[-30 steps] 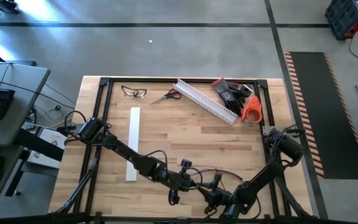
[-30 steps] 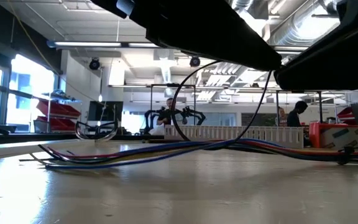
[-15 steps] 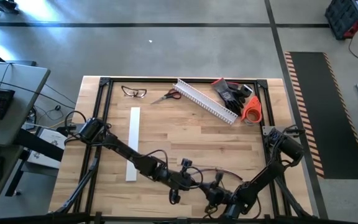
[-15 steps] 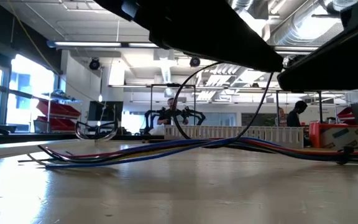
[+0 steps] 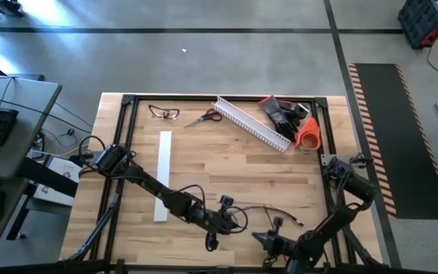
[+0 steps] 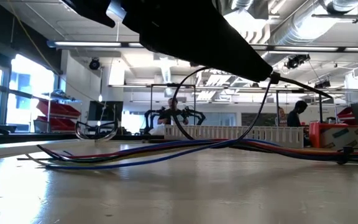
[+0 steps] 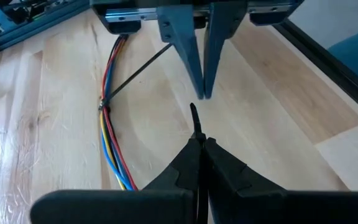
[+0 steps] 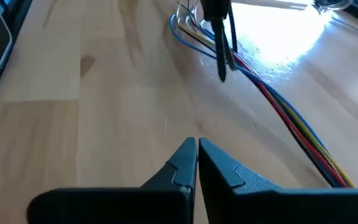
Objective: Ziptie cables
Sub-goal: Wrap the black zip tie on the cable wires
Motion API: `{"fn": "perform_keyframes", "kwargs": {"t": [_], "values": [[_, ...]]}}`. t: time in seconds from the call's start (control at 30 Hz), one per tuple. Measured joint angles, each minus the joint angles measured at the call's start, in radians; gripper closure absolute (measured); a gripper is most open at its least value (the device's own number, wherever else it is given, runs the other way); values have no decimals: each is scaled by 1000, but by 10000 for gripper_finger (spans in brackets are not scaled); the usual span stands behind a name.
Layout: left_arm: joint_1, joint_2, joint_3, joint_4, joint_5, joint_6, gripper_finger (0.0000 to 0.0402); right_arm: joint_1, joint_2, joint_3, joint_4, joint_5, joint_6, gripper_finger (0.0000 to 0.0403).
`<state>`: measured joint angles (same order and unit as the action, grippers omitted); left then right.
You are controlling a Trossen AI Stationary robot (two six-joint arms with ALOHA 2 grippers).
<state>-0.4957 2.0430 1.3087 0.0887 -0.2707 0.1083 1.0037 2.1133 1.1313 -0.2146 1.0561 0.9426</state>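
L end effector (image 7: 199,134) low over tabletop (image 5: 226,164), clamped on ziptie (image 7: 194,118); cables (image 7: 107,134) beside. R end effector (image 8: 197,144) empty, fingers together.

On the pale wooden table (image 5: 226,164) there is one loose bundle of thin coloured wires (image 7: 112,134), in which about four strands can be told apart: red, yellow, blue and a dark one. One thin stiff dark strip (image 7: 135,70) crosses the bundle; a second short dark strip (image 7: 194,121) stands pinched in the left gripper (image 7: 201,142). At the far edge lie one white slotted plastic channel (image 5: 251,123), one pair of clear safety glasses (image 5: 163,113), one pair of red-handled scissors (image 5: 204,117), one heap of black gloves (image 5: 280,112) and one orange tape roll (image 5: 308,134). One flat white strip (image 5: 163,176) lies near the left arm. Two dark arms, each with one two-finger gripper; the right gripper (image 8: 197,149) has its fingers together.
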Motion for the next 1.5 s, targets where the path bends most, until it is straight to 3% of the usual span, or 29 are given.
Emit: {"fn": "perform_keyframes", "kwargs": {"t": [0.2, 0.37, 0.6, 0.7, 0.9, 1.13, 1.33, 1.5], "values": [[0, 0, 0, 9, 3, 5, 401, -6, -56, 0, 14, -9, -25, 401], [0, 0, 0, 22, 10, 9, 401, -35, -145, 0, 22, -22, -114, 348], [0, -1, 0, 26, 26, 17, 401, -196, -144, -2, 16, -320, -196, 263], [0, -1, 0, 23, 26, 17, 401, -224, -140, -2, 69, -355, -269, 256], [-2, -1, 0, 20, 26, 27, 401, -225, -141, -2, 118, -412, -341, 295], [-3, -1, 0, 4, 34, 27, 401, -222, -142, -2, 119, -411, -340, 394], [-3, -1, 0, -2, 67, 76, 392, -222, -144, -1, 102, -415, -303, 402], [-5, -1, 0, -1, 55, 183, 334, -225, -144, -1, 91, -420, -270, 403]]}}
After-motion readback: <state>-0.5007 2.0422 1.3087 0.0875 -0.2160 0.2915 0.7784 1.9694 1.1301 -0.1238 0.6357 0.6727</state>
